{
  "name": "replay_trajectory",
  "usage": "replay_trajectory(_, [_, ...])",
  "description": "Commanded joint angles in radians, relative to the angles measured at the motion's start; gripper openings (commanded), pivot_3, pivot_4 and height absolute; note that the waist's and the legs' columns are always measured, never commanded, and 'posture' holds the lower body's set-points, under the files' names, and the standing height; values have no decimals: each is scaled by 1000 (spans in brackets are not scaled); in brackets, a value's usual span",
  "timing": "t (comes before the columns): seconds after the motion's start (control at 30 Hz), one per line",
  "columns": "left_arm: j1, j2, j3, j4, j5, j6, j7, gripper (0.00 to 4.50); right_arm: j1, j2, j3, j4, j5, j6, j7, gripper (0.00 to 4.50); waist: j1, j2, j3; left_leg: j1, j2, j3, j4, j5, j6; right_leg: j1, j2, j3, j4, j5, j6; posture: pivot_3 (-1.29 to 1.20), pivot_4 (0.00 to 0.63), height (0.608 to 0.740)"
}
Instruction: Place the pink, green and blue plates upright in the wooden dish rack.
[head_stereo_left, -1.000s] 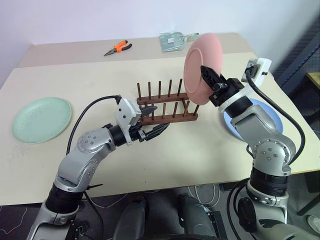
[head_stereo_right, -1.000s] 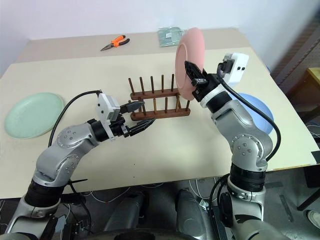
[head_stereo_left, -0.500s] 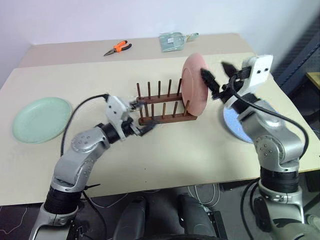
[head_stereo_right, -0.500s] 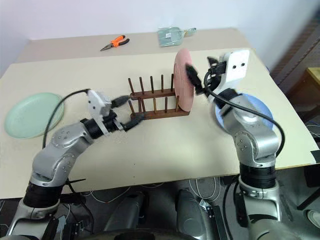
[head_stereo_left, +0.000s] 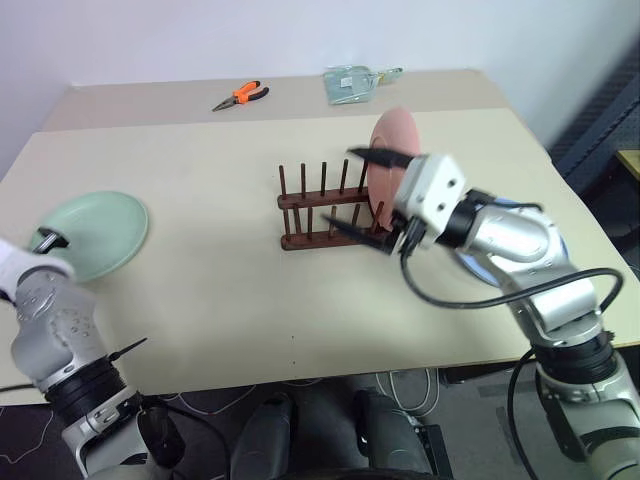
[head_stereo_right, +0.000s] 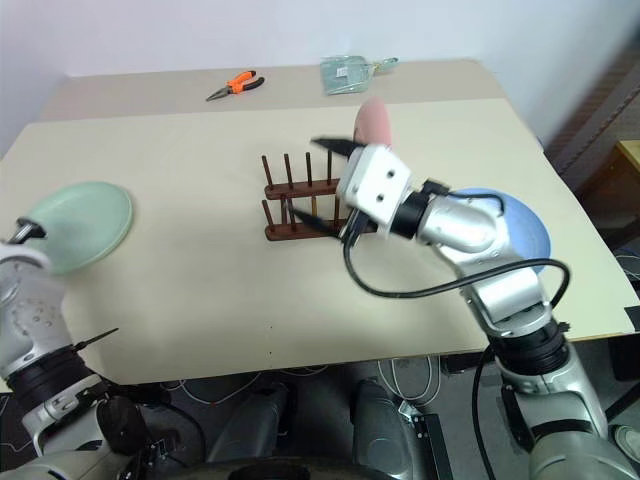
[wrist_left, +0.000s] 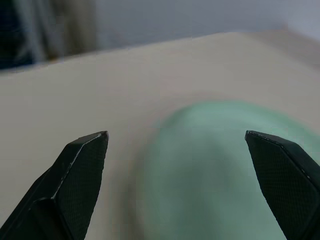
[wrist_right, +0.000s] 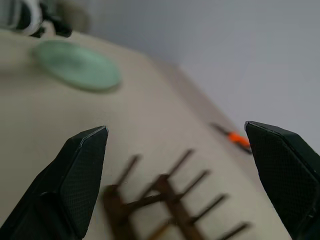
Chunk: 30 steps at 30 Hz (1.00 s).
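A second ago the right gripper (head_stereo_left: 372, 200) pinched the pink plate (head_stereo_left: 389, 160) by its rim, high over the right end of the wooden dish rack (head_stereo_left: 322, 208). That plate now stands on edge in the rack's rightmost slots, free of the fingers. The right gripper has let go and swung across to hang in front of the rack, its two black fingers spread wide; one crosses near the tops of the pegs and the other reaches low toward the near rail, with nothing between them.

The left gripper (wrist_left: 175, 165) was just in front of the rack's left end before. It has since swept far out to the left edge of the table (head_stereo_left: 230, 290) and now sits at the green plate (head_stereo_left: 90, 233), fingers wide apart and empty, with the plate's mint surface showing between the tips in the left wrist view.

The rack holds one plate, the pink one, upright; its other slots stand bare. The green plate lies flat on the table, well left of the rack. The blue plate (head_stereo_right: 515, 232) lies flat to the right of the rack, mostly covered by the right arm. At the far side of the table lie orange-handled pliers (head_stereo_left: 238, 96) and a clear packet (head_stereo_left: 350, 81), both well apart from the rack.
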<state>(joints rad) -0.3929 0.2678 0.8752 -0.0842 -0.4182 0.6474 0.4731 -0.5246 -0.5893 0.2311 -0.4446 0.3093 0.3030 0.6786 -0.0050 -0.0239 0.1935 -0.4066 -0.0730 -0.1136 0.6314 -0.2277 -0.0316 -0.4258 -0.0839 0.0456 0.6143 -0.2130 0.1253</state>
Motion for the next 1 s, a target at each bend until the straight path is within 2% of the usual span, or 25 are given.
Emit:
replay_trajectory(0.03, [-39,-23,100,-34,-181,94,25,4500,5,29,-2,-7,-20,-36,14,4468,1,0,0,0,0,0,0,0,0,0,0,0,0,0,0,0,150,740])
replay_trajectory(0.13, [-69,-37,166,-23,-311,122,39,3628,22,48,11,3,-41,-52,22,4500,-1,-3,-1,0,0,-1,1,0,-1,0,0,-1,0,1,-1,0,150,740])
replay_trajectory(0.37, [-72,-6,163,24,-417,151,62,55,42,77,-1,1,-69,-49,19,4500,-8,-3,-2,1,1,-1,-1,1,-2,-1,2,-1,1,1,-1,0,150,740])
replay_trajectory(0.47, [-64,15,112,38,-397,139,50,55,40,72,-16,0,-61,-3,18,4500,-7,-3,-2,1,1,0,-1,1,-2,-1,1,-1,1,1,-2,0,150,740])
replay_trajectory(0.57, [-52,36,-59,-29,-330,103,-67,55,26,70,-22,8,-88,-4,6,4500,-4,-3,-2,0,0,0,-1,1,-2,-1,1,-1,1,1,-2,0,150,740])
replay_trajectory(0.7, [-90,12,-231,-137,-310,27,-191,55,-8,76,-6,22,-139,-26,-2,4500,0,-4,-2,0,0,2,0,1,-2,0,1,-1,0,1,-2,0,150,740])
replay_trajectory(0.83, [-175,-3,-483,-281,-272,12,-297,55,-94,73,69,95,-282,-146,10,4500,-5,-4,-2,0,0,2,-1,1,-3,0,1,-1,0,1,-2,0,150,740])
replay_trajectory(1.0, [-245,-47,-609,-343,-254,39,-292,55,-229,115,137,287,-486,-295,-71,4500,-19,-3,-1,2,0,5,-3,1,-3,-1,2,1,1,1,-2,0,150,740])
